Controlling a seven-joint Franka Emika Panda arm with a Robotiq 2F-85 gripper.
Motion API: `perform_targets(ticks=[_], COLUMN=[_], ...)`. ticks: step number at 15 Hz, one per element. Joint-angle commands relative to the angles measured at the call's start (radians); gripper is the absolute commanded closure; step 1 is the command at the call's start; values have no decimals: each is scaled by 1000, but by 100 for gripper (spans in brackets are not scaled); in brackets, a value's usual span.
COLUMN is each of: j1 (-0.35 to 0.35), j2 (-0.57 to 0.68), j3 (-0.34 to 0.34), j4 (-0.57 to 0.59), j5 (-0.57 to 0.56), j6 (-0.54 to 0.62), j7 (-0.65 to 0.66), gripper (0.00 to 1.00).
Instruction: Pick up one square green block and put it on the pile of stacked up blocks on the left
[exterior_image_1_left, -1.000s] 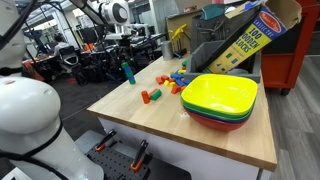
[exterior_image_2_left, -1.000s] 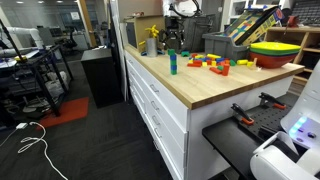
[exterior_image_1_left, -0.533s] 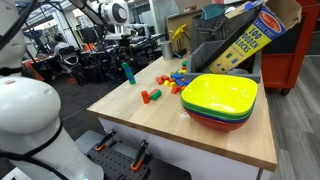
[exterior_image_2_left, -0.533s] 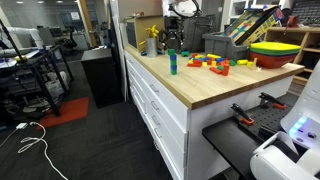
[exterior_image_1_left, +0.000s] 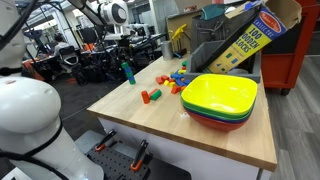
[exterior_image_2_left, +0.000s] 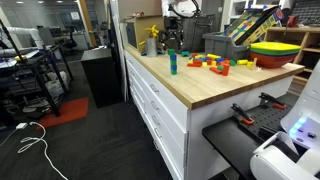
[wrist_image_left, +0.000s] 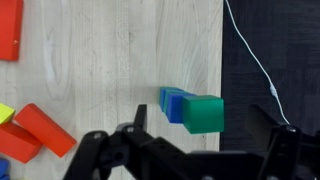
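Above the table (wrist_image_left: 100, 70) edge, our gripper (wrist_image_left: 204, 142) hangs spread wide and empty over the pile of stacked up blocks (wrist_image_left: 172, 103), where 1 square green block (wrist_image_left: 203, 113) already sits on top. Placing looks done to us. Next we'd lift straight up without nudging the slim tower.

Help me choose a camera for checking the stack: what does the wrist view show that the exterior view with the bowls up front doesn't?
Only the wrist view: the pile of stacked up blocks from above, its green top over blue, seen past the open gripper.
Only an exterior view: the pile standing upright as a slim tower, and the stacked bowls.
Both: the pile near the edge of the table, and loose red blocks.
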Motion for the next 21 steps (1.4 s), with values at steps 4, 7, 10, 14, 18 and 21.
perform_targets(ticks=[4, 7, 10, 14, 18, 21], j1=[9, 10, 11, 10, 8, 7], j2=[-1, 1, 1, -1, -4, -5], j3=[-8, -10, -14, -17, -18, -18], j4=[-8, -9, -10, -13, -19, -21], j5=[-27, -30, -42, -70, -73, -74], j6=[20, 28, 37, 38, 36, 34], j7=[44, 66, 84, 101, 97, 95], gripper=[0, 0, 0, 0, 0, 0])
